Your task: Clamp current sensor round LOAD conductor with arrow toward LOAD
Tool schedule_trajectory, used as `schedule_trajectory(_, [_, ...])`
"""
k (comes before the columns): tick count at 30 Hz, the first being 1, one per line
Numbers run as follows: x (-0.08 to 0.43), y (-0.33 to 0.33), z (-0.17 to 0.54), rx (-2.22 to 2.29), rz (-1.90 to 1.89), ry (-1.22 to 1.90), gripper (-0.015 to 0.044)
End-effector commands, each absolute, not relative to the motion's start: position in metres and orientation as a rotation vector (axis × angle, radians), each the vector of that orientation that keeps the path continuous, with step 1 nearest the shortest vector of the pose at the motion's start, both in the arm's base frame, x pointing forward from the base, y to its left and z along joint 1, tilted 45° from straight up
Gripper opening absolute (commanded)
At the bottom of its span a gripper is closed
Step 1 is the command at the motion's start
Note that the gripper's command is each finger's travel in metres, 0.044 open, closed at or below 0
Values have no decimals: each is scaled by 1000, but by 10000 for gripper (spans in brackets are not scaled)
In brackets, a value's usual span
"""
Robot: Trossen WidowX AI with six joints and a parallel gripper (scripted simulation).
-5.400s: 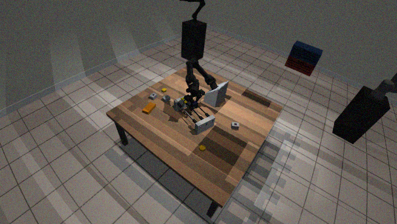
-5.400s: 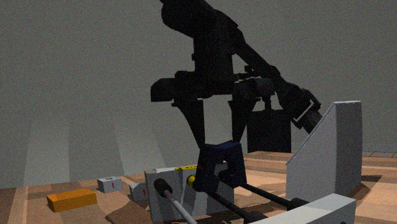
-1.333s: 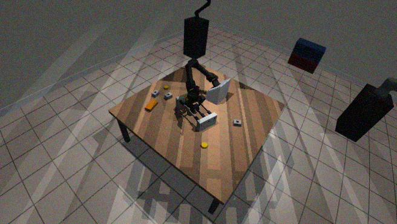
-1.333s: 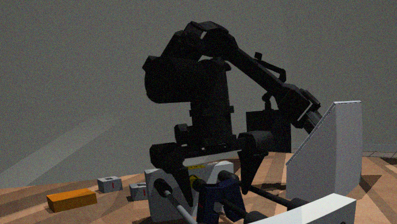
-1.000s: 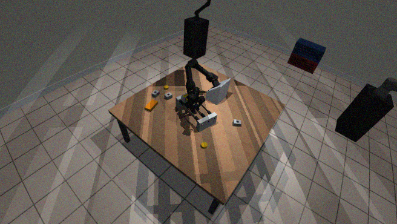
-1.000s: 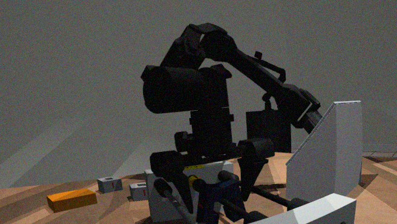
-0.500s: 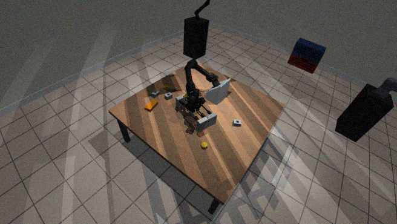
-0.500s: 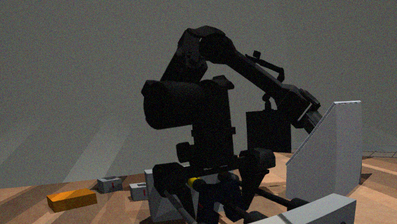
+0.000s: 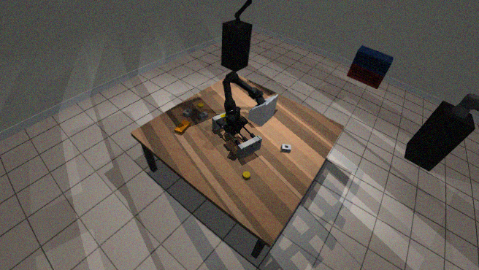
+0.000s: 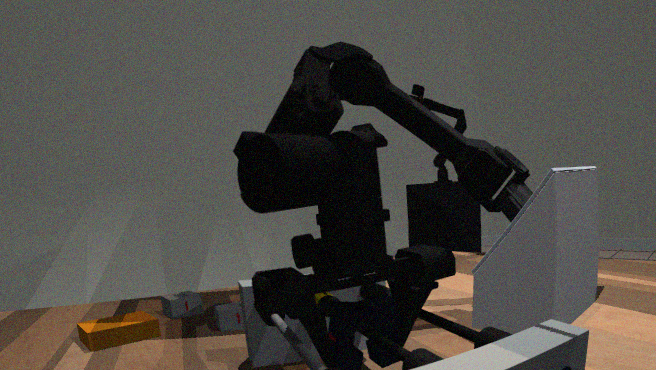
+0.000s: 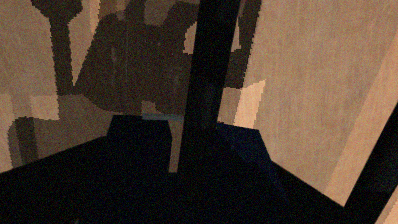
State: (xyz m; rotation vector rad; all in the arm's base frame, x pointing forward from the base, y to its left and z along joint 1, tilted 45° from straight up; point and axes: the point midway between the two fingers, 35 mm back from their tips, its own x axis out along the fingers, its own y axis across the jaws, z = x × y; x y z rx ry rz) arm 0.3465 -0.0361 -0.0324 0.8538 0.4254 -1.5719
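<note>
The dark navy current sensor (image 10: pixel 347 325) (image 11: pixel 240 145) straddles the middle conductor (image 11: pixel 210 65), with one half on each side. My gripper (image 10: pixel 357 345) (image 11: pixel 184 154) points down over it, one finger at each outer side. The fingers are partly closed and look pressed to the sensor, which is still spread. The sensor's arrow is too dark to read. Parallel conductors run between a grey back block (image 9: pixel 217 124) (image 10: pixel 280 320) and a grey front block (image 9: pixel 250 146) (image 10: pixel 520 345). No LOAD lettering is legible.
A tall pale panel (image 9: pixel 263 111) (image 10: pixel 525 270) stands beside the conductors. An orange block (image 9: pixel 182 128) (image 10: pixel 120 330) and two small grey blocks lie left. A small white block (image 9: pixel 285 148) lies right, and a yellow disc (image 9: pixel 246 175) in front. Another conductor (image 11: pixel 375 170) runs close by.
</note>
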Motion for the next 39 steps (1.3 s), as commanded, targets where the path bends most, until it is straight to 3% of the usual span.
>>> schedule_trajectory(1, [347, -36, -32, 856, -1572, 424, 327])
schedule_trajectory(17, [347, -36, -32, 856, -1572, 424, 220])
schedule_trajectory(26, [346, -32, -28, 845, -1536, 407, 0])
schedule_trajectory(39, [345, -32, -31, 844, -1545, 413, 0])
